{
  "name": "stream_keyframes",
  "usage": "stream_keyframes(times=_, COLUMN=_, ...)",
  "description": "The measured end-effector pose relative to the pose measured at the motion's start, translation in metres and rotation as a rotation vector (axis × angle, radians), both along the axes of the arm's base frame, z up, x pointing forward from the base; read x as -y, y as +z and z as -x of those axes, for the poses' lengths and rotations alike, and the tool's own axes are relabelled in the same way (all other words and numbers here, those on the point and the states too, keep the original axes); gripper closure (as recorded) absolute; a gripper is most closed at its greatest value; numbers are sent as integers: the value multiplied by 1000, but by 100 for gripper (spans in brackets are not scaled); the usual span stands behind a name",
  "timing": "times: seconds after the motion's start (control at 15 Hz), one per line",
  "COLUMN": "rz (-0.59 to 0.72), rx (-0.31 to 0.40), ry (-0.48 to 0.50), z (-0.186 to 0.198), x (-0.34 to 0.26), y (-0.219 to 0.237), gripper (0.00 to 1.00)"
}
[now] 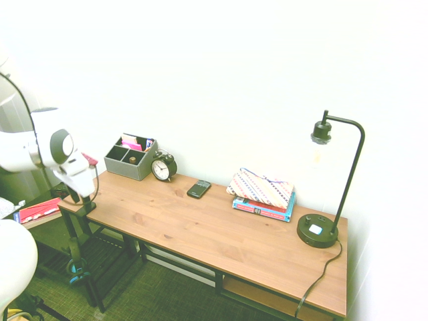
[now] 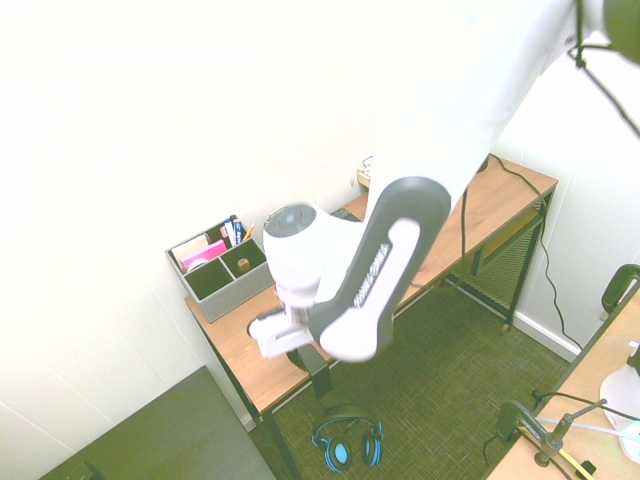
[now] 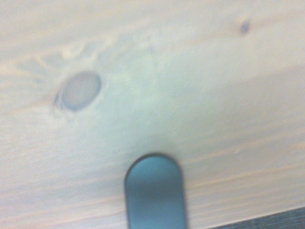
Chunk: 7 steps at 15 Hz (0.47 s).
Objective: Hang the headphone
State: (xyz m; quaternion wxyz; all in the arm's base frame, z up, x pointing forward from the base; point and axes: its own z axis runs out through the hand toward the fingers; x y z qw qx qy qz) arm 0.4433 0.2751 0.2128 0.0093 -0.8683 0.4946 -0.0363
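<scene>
The headphone (image 2: 347,442), blue with black ear cups, is below the left end of the wooden desk (image 1: 214,231), just under a dark hook bracket (image 2: 316,368) at the desk's edge. It also shows as a small blue shape beside the desk leg, the headphone (image 1: 73,270). It hangs on the bracket. My gripper (image 1: 85,198) is right over that end of the desktop, well above the headphone, and nothing shows in it. From the other side the arm covers part of the gripper (image 2: 278,338). The wrist view shows blurred wood with a knot and a dark rounded tab (image 3: 155,193).
On the desk stand a grey organiser (image 1: 130,158), an alarm clock (image 1: 163,167), a phone (image 1: 198,189), books under a patterned pouch (image 1: 262,192) and a black lamp (image 1: 319,229). A red book (image 1: 39,210) lies on a low surface to the left.
</scene>
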Motion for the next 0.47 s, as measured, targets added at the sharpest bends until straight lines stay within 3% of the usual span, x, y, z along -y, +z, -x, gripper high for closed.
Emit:
stream_keyframes(times=0.2, rz=48, rx=-71, ry=136, z=-20, x=65, y=86, gripper=0)
stream_keyframes(times=0.47, rz=54, rx=-85, ry=201, z=-18, x=191, y=210, gripper=0)
